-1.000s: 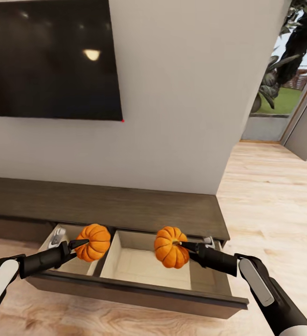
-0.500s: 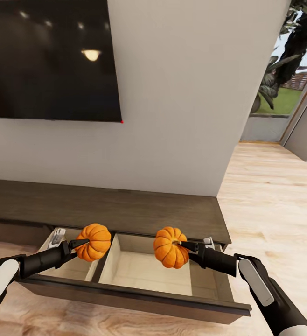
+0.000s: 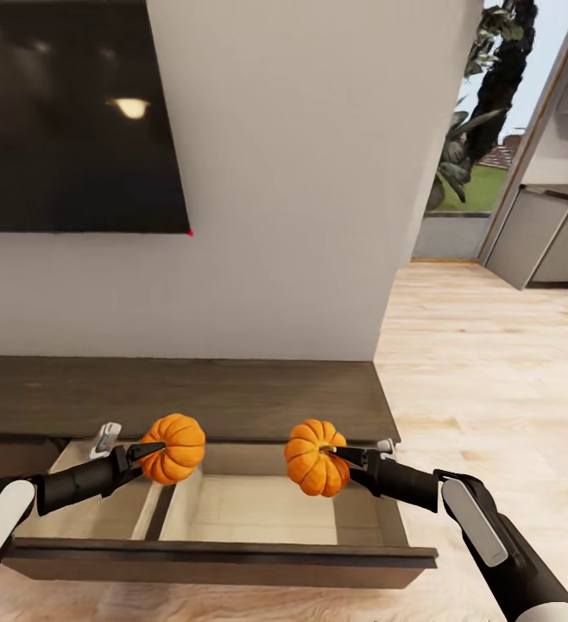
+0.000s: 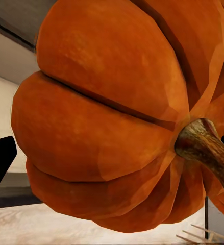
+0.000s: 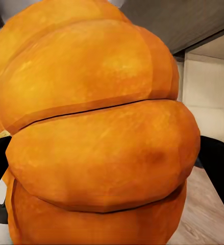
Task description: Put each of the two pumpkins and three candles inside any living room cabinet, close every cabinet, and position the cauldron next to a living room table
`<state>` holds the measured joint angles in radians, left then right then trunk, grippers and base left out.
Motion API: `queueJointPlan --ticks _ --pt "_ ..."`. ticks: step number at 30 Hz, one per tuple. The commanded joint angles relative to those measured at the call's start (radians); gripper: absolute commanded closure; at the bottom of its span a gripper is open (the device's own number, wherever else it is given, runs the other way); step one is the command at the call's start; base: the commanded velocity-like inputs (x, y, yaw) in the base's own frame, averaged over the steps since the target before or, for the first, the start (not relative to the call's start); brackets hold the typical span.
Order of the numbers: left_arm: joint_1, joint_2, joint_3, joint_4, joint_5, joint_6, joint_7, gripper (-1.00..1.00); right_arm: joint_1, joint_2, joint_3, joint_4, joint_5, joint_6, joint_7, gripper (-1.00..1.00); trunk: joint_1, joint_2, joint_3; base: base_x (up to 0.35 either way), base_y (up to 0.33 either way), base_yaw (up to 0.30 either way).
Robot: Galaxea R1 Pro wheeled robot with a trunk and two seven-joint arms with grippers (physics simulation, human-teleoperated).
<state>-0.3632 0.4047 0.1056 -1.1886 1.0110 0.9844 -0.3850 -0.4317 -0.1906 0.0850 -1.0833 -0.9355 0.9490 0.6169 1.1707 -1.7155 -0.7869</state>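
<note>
White wall and pale plank floor frame the low cabinet run, with a dark wall-mounted screen [image 3: 72,117] above it. Out from the left gripper [image 3: 146,456], its fingers are closed on a small orange ribbed pumpkin [image 3: 173,447] held in the air; the right gripper [image 3: 343,456] likewise clamps a second orange ribbed pumpkin [image 3: 316,457]. Both pumpkins hang above the pulled-out drawer of the long dark-brown wooden cabinet [image 3: 224,559], whose beige inside is split by a divider. The left pumpkin sits roughly over that divider, the right one over the wider right-hand compartment. Each drop lies straight down, so the right arm looks better placed; the left probably needs a small sideways shift first.
</note>
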Motion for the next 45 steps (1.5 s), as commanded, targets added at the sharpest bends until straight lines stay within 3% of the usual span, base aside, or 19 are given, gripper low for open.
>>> queueJointPlan --ticks 1,5,9,11,12,14,15,17,19,21,25,26,28,29,32,34,35,40,45 --pt "0.000 0.000 0.002 0.000 -0.003 0.005 -0.006 1.00 -0.001 0.000 0.002 0.000 0.001 0.002 0.003 1.00 0.000 0.000 0.000 0.000 -0.094 -0.147" --pt "0.000 -0.001 0.001 -0.002 -0.004 0.004 -0.007 1.00 -0.001 0.004 0.003 -0.001 0.003 0.000 -0.006 1.00 0.000 0.000 0.001 0.000 -0.187 -0.055" --pt "0.000 -0.001 -0.033 0.000 -0.029 0.003 0.001 1.00 -0.001 0.004 0.009 -0.005 0.020 -0.001 -0.019 1.00 0.000 0.000 0.001 0.000 -0.057 -0.009" --pt "-0.001 -0.002 -0.045 0.001 -0.051 0.002 0.026 1.00 -0.002 0.004 0.013 -0.008 0.041 -0.004 -0.067 1.00 0.000 0.000 0.001 0.000 -0.014 -0.002" --pt "-0.003 -0.008 -0.054 0.001 -0.070 0.000 0.071 1.00 -0.004 0.006 0.017 -0.012 0.068 -0.008 -0.141 1.00 0.000 0.000 0.001 0.000 -0.005 -0.001" --pt "-0.006 -0.046 -0.063 0.001 -0.089 -0.003 0.162 1.00 -0.006 0.027 0.029 -0.018 0.092 -0.014 -0.248 1.00 0.000 0.000 0.001 0.000 -0.003 0.000" --pt "-0.008 -0.086 -0.067 0.000 -0.096 -0.004 0.247 1.00 -0.009 0.058 0.039 -0.028 0.104 -0.016 -0.311 1.00 0.000 0.000 0.001 0.000 -0.001 0.000" --pt "-0.013 -0.146 -0.069 -0.002 -0.098 -0.005 0.392 1.00 -0.013 0.100 0.053 -0.061 0.114 -0.016 -0.372 1.00 0.000 0.000 0.001 0.000 0.000 0.000" --pt "-0.017 -0.196 -0.071 -0.002 -0.100 -0.013 0.491 1.00 -0.016 0.117 0.076 -0.097 0.130 -0.018 -0.430 1.00 0.000 0.000 0.001 0.000 0.000 0.000" --pt "-0.019 -0.216 -0.075 -0.002 -0.101 -0.019 0.521 1.00 -0.019 0.126 0.091 -0.109 0.143 -0.022 -0.467 1.00 0.000 0.000 0.001 0.000 0.000 0.000" --pt "-0.034 -0.236 -0.132 0.002 -0.106 -0.053 0.552 1.00 -0.047 0.211 0.156 -0.102 0.240 -0.072 -0.543 1.00 0.000 0.000 0.001 0.000 0.000 0.000" --pt "-0.039 -0.238 -0.151 0.004 -0.118 -0.068 0.554 1.00 -0.051 0.228 0.170 -0.096 0.276 -0.079 -0.553 1.00 0.000 0.000 0.001 0.000 0.000 0.000" --pt "-0.047 -0.249 -0.186 0.008 -0.181 -0.112 0.556 1.00 -0.057 0.258 0.188 -0.078 0.350 -0.113 -0.568 1.00 0.000 0.000 0.001 0.000 0.000 0.000" --pt "-0.048 -0.256 -0.190 0.009 -0.197 -0.120 0.556 1.00 -0.057 0.262 0.190 -0.073 0.360 -0.122 -0.570 1.00 0.000 0.000 0.001 0.000 0.000 0.000" --pt "-0.050 -0.309 -0.201 0.015 -0.306 -0.152 0.557 1.00 -0.059 0.275 0.197 -0.022 0.393 -0.174 -0.582 1.00 0.000 0.000 0.001 0.000 0.000 0.000" --pt "-0.051 -0.356 -0.203 0.022 -0.411 -0.166 0.557 1.00 -0.059 0.286 0.238 0.019 0.404 -0.223 -0.641 1.00 0.000 0.000 0.001 0.000 0.000 0.000" --pt "-0.051 -0.366 -0.202 0.028 -0.432 -0.180 0.557 1.00 -0.059 0.288 0.259 0.028 0.405 -0.242 -0.673 1.00 0.000 0.000 0.001 0.000 0.000 0.000" --pt "-0.051 -0.384 -0.204 0.075 -0.474 -0.266 0.558 1.00 -0.060 0.292 0.305 0.046 0.404 -0.302 -0.819 1.00 0.000 0.000 0.001 0.000 0.000 0.000" --pt "-0.051 -0.386 -0.204 0.083 -0.506 -0.284 0.597 1.00 -0.060 0.292 0.310 0.058 0.405 -0.347 -0.868 1.00 0.000 0.000 0.001 0.000 0.000 0.000"
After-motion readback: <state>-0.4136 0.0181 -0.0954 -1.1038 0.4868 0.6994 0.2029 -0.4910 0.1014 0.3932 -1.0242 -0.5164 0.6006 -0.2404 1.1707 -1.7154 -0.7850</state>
